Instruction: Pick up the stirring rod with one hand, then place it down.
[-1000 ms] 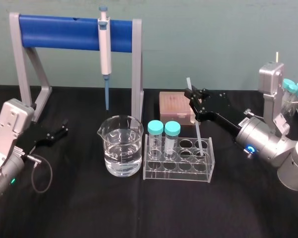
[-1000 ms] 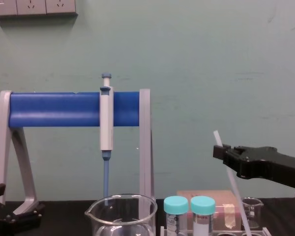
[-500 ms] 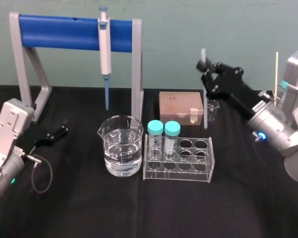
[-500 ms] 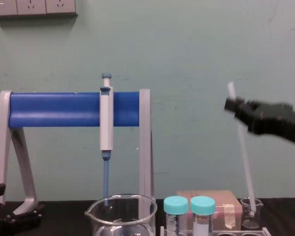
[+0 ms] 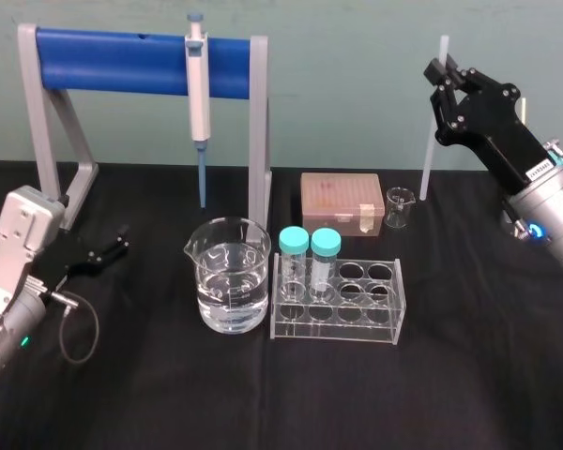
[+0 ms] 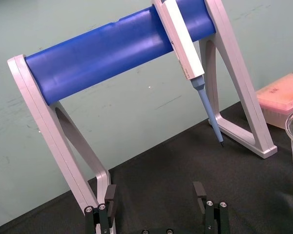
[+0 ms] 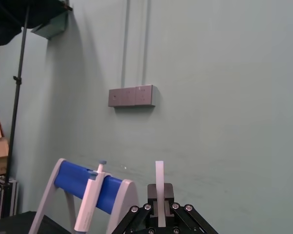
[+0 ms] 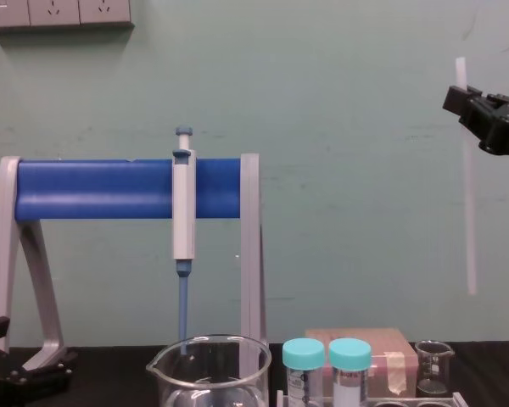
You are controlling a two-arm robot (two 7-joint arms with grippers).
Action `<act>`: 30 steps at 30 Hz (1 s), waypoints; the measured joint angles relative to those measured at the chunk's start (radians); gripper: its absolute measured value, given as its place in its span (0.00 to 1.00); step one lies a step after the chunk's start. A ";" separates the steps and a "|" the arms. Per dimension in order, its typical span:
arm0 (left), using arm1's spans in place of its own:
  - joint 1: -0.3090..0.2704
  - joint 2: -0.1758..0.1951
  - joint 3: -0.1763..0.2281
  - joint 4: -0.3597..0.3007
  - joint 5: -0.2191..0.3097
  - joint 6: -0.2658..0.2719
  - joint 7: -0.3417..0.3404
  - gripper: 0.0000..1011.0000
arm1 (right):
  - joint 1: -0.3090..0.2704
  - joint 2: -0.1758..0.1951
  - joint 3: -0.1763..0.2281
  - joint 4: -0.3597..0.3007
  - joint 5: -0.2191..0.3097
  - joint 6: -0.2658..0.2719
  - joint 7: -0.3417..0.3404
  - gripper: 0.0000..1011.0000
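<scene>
Right gripper (image 5: 440,77) raised high over the far right side of the table (image 5: 263,403), jaws clamped on the stirring rod (image 5: 431,141) near its upper end. Short stub of rod above the jaws, the long remainder hanging below, close to upright with a slight tilt.

Chest view: stirring rod (image 8: 468,195) wholly off the table in the right gripper (image 8: 463,100), lower end in mid-air, well above the small beaker (image 8: 433,366) and a little to its right.

Right wrist view: top of the stirring rod (image 7: 159,187) pinched between the closed fingers.

Left gripper (image 5: 113,249) low at the left side of the table, near the foot of the grey stand (image 5: 260,131), jaws spread apart with nothing between them.

Middle of the table: large beaker (image 5: 229,275) part-filled with clear liquid. Clear rack (image 5: 340,302) just to its right, two teal-capped tubes (image 5: 310,246) upright in its left end. Pink box (image 5: 342,202) behind the rack, small beaker just beside the box on the right. Pipette (image 5: 198,89) hanging from the blue bar of the stand, tip down, behind the large beaker.
</scene>
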 joint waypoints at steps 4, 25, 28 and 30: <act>0.000 0.000 0.000 0.000 0.000 0.000 0.000 0.99 | -0.008 -0.005 0.010 -0.004 -0.008 0.011 -0.007 0.07; 0.000 0.000 0.000 0.000 0.000 0.000 0.000 0.99 | -0.026 -0.016 0.024 -0.011 -0.025 0.036 -0.010 0.07; 0.000 0.000 0.000 0.000 0.000 0.000 0.000 0.99 | -0.026 -0.016 0.023 -0.009 -0.025 0.039 -0.004 0.07; 0.000 0.000 0.000 0.000 0.000 0.000 0.000 0.99 | -0.026 -0.016 0.022 -0.008 -0.024 0.041 -0.003 0.07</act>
